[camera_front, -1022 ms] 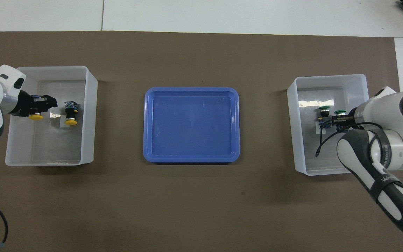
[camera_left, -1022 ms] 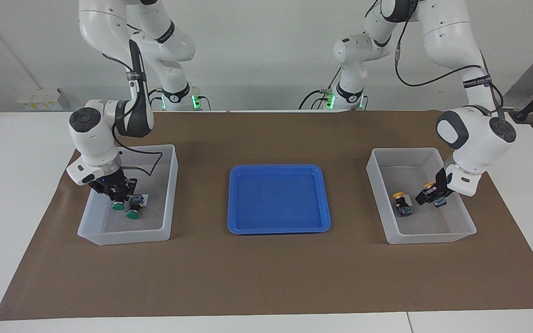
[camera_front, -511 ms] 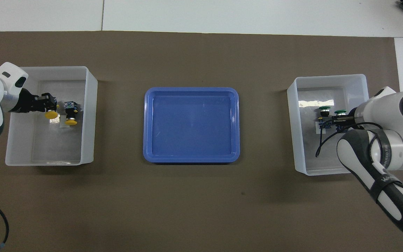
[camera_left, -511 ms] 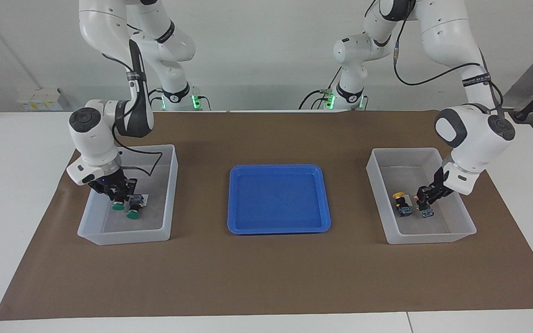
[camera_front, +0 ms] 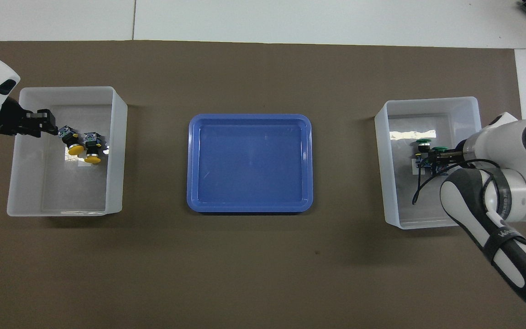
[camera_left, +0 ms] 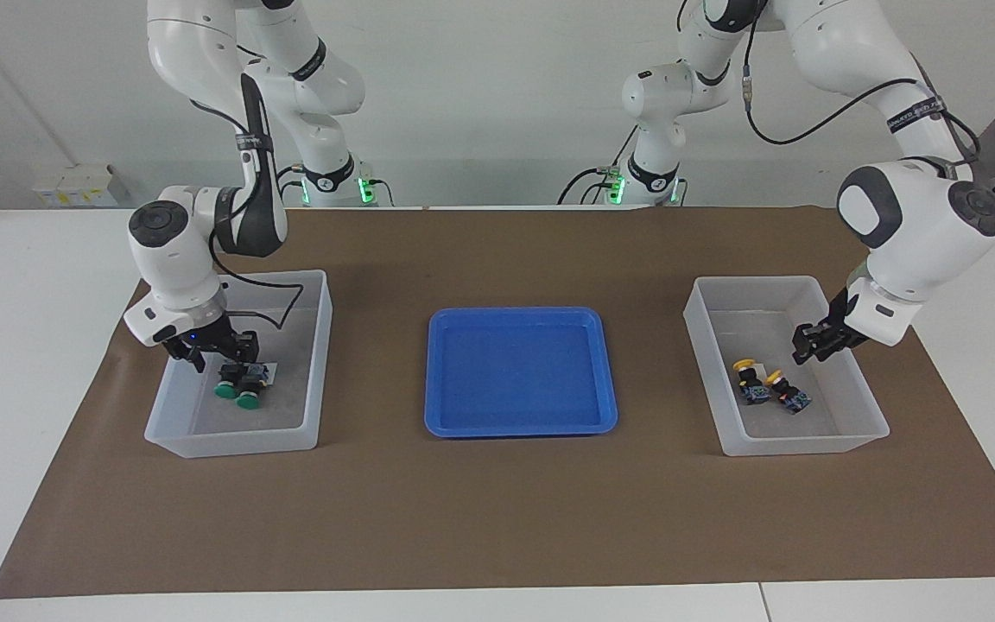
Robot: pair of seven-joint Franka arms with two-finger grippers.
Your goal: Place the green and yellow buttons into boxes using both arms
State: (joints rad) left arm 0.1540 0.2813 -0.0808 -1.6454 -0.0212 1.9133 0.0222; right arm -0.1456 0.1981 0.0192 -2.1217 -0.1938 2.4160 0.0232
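Two yellow buttons (camera_left: 748, 373) (camera_left: 784, 386) lie side by side on the floor of the box (camera_left: 800, 445) at the left arm's end. My left gripper (camera_left: 811, 344) hangs open above that box, just clear of them, holding nothing. From overhead the left gripper (camera_front: 48, 124) is beside the yellow buttons (camera_front: 75, 147). Two green buttons (camera_left: 226, 390) (camera_left: 248, 398) lie together in the other box (camera_left: 238, 441), at the right arm's end. My right gripper (camera_left: 219, 352) is open just above them, and the overhead view shows the right gripper (camera_front: 434, 157) partly covering the green buttons (camera_front: 423, 143).
A shallow blue tray (camera_left: 519, 428) sits on the brown mat midway between the two boxes, with nothing in it. The right arm's cable hangs down into its box.
The left gripper set its yellow button down beside the other, opened and rose away. The right gripper opened, left its green button on the floor and lifted slightly.
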